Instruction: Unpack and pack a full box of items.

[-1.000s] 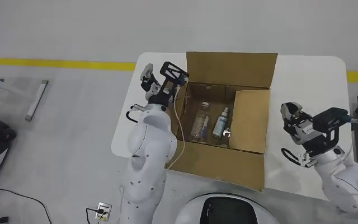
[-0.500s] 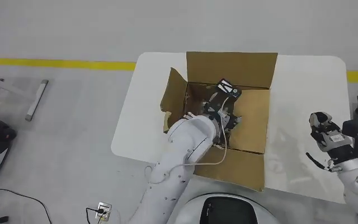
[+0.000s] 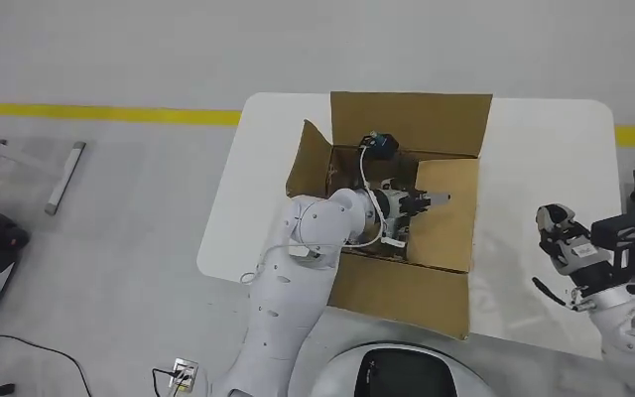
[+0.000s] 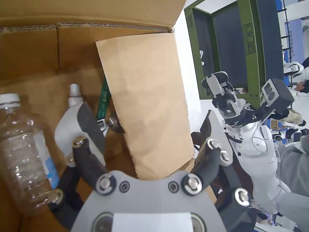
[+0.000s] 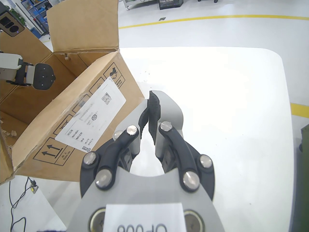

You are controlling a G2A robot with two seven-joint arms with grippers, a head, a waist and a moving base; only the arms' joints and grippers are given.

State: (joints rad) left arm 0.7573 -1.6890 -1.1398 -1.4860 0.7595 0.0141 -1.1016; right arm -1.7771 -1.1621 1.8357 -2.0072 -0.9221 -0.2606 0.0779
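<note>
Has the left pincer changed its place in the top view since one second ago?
Yes. The left pincer went from outside the left wall of the box to inside it, and is now at the right flap.

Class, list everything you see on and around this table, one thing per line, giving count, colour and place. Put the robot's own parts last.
table: one, white, under the box
cardboard box: one, brown, open, on the table
label: one, white, on the box's outer wall
plastic bottle: one, clear with a white cap, inside the box
spray bottle: one, white, inside the box beside the plastic bottle
wrench: one, green handle, inside the box, partly behind a flap
floor line: one, yellow, beyond the table
left gripper: one, grey and black, open, in the box with a flap between its fingers
right gripper: one, grey and black, shut, over bare table beside the box
</note>
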